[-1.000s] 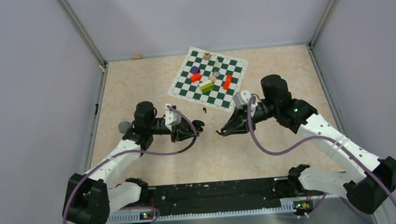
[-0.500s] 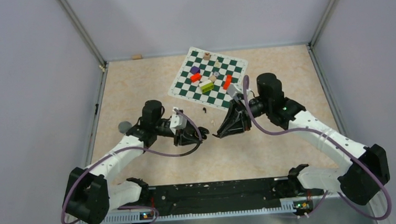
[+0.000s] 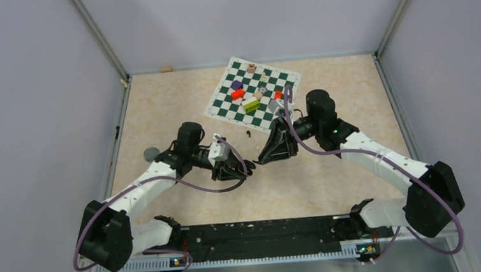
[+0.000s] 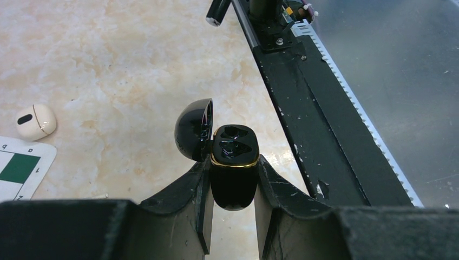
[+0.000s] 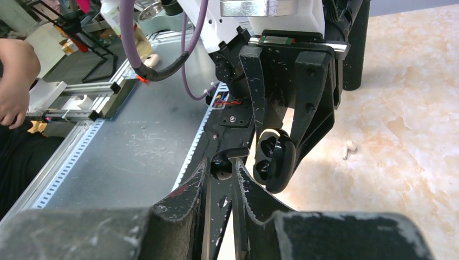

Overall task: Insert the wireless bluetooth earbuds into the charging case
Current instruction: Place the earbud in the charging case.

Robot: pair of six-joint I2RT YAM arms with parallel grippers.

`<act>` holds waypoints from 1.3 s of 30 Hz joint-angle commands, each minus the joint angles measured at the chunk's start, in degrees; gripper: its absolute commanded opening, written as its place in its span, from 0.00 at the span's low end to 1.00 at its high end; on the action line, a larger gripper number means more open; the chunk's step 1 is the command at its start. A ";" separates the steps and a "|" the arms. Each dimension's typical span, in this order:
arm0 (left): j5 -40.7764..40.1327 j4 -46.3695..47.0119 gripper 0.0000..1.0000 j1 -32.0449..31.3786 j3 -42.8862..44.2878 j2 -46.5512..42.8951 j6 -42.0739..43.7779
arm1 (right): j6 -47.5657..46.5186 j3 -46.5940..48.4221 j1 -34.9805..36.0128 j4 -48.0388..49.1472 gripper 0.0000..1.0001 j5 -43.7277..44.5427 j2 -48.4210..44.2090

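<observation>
Faintly, chessboard (image 4: 13,168) margin near charging case (image 4: 234,162) shows characters.

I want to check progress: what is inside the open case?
Two dark wells, both seemingly empty, inside the case; its lid stands open. Their depths are too dark to see.

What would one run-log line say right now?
left jaws: shut on charging case, lid open | right jaws: shut on earbud, near case

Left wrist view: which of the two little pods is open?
The black case pinched in the left claw: its lid is flipped up, showing two hollows. The cream pod on the table is shut.
</observation>
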 commanded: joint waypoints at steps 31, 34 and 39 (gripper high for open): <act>8.65 -7.83 0.00 -0.89 4.39 2.92 9.23 | -0.09 5.28 5.04 0.76 0.05 0.51 7.97; 8.47 -7.85 0.00 -0.90 4.68 3.47 9.34 | -0.65 7.03 5.06 -1.34 0.05 0.54 8.15; 7.18 -5.98 0.00 -1.02 5.52 4.19 5.96 | -3.02 9.84 5.15 -5.72 0.05 0.79 9.23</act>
